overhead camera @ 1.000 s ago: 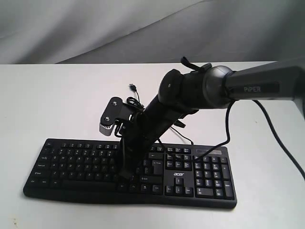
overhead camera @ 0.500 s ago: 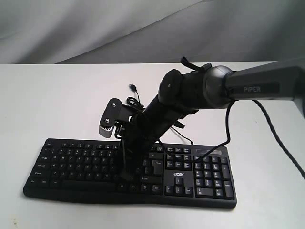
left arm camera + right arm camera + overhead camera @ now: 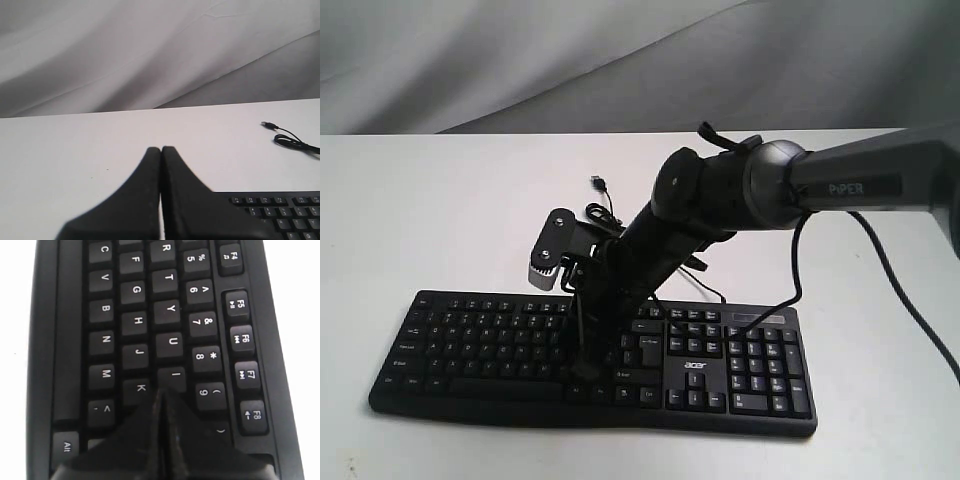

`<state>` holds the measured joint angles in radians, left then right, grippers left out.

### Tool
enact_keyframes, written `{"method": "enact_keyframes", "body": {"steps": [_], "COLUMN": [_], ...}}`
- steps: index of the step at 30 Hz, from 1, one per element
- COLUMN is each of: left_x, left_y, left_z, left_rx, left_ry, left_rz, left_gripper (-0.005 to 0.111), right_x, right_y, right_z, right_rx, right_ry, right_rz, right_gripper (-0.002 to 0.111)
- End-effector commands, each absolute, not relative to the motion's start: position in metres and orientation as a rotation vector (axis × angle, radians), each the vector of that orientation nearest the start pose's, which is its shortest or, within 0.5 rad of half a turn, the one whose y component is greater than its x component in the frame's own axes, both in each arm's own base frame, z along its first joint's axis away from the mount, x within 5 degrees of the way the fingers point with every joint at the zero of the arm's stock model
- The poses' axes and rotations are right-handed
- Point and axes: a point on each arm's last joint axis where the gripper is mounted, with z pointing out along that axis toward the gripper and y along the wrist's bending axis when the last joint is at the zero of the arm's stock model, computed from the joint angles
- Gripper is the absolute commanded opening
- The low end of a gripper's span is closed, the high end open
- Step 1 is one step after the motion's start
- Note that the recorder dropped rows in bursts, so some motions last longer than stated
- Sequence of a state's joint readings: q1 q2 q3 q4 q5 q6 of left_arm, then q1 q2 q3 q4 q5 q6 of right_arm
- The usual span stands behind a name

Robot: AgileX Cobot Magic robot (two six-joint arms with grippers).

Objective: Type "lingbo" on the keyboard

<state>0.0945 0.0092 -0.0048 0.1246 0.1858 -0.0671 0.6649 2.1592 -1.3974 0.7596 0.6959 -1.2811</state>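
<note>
In the exterior view your keyboard (image 3: 720,372) lies flat near the front of the white bench (image 3: 440,200), matte black plastic with white legends, and the right gripper (image 3: 582,366) is tipped down onto the letter block. Left wrist view: the left gripper (image 3: 161,150) hovers over smooth bare bench by the keyboard's corner, jaws clenched on nothing, thin cable (image 3: 292,144) curled beyond. Right wrist view: its wedge-shaped jaws are pinched into one blunt point right at the I key (image 3: 171,376), so I'd guess you're on letter two with "ngbo" left, though nothing shows what's registered.
</note>
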Motion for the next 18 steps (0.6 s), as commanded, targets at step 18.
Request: {"method": "enact_keyframes", "body": {"steps": [18], "left_x": [0.0568], "left_y": [0.0071], "left_z": [0.1961], "left_rx": [-0.046], "left_ry": [1.678], "left_rz": [0.126], "left_gripper": [0.001], "right_x": [0.3141], "right_y": [0.2938], "right_z": [0.1193], "right_rx": [-1.735], "right_ry": [2.079], "right_rz": [0.605], "right_gripper": [0.000]}}
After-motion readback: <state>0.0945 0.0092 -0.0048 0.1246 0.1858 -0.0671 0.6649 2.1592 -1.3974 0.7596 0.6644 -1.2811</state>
